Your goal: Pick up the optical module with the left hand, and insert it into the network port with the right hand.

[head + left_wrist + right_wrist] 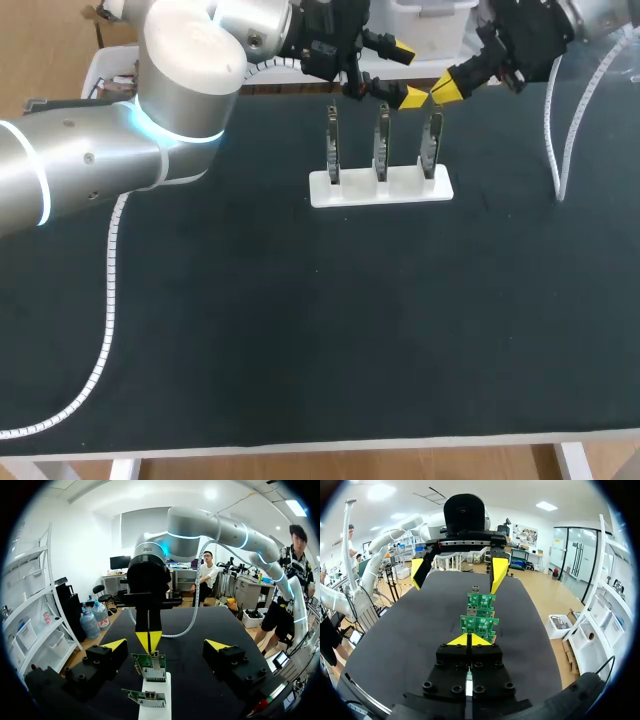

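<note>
A white holder [345,192] stands at the back middle of the black table, carrying three upright green boards [381,140] with metal network ports. I cannot make out an optical module apart from them. My left gripper [405,72] hangs open just behind the holder, and in its wrist view the open left gripper [166,645] has the boards [150,667] and holder [155,705] low between its fingers. My right gripper [447,90] is shut with nothing visibly in it, tips close above the rightmost board [431,140]. From the right gripper [468,640], the boards [480,624] line up straight ahead, with the left gripper [457,570] beyond.
A white cable chain [110,300] trails from my left arm across the left of the table. Another white cable chain [560,150] hangs from my right arm and touches down at the back right. The table's front edge [320,445] runs near me.
</note>
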Controlling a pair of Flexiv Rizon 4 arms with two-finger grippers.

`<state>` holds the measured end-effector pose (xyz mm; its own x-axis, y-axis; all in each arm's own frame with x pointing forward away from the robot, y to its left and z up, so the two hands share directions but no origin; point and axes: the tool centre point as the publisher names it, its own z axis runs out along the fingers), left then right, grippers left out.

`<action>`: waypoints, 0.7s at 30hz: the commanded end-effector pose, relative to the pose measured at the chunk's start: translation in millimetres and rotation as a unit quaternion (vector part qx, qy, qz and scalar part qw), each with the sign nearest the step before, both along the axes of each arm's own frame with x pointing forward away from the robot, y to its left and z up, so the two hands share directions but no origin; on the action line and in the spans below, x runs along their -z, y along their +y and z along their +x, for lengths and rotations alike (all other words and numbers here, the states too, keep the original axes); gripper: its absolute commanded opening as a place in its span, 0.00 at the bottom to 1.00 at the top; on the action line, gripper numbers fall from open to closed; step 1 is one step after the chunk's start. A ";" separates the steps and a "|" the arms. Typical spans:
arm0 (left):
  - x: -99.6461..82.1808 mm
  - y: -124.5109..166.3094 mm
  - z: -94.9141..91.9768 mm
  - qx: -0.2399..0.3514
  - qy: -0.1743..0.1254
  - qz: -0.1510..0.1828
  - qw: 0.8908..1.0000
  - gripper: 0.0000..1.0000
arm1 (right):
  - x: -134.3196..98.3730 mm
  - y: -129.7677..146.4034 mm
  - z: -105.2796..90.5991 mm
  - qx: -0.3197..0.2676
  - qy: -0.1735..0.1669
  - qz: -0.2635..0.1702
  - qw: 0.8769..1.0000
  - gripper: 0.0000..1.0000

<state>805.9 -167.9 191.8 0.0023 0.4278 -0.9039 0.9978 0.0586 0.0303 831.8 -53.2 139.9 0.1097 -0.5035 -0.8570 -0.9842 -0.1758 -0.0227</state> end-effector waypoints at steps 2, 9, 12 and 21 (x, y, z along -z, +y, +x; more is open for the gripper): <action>0.1 0.0 -0.1 0.000 -0.001 0.000 1.000 1.00 | -4.9 -4.0 8.4 -0.073 0.027 -0.005 0.997 0.00; 0.1 0.0 -0.1 0.000 -0.001 0.000 1.000 1.00 | -24.5 -13.4 3.6 -0.061 0.006 -0.003 0.998 0.00; 0.1 0.0 -0.1 0.000 -0.001 0.000 1.000 1.00 | -26.3 -14.9 2.5 -0.058 0.008 0.005 0.998 0.86; 0.1 0.0 -0.1 0.000 -0.001 0.000 1.000 1.00 | -26.3 -14.9 2.5 -0.058 0.008 0.005 0.998 1.00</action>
<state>805.9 -167.9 191.8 0.0023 0.4278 -0.9039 0.9978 0.0586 0.0303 826.6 -67.4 165.6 0.1542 -0.4832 -0.8618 -0.9768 -0.2058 -0.0594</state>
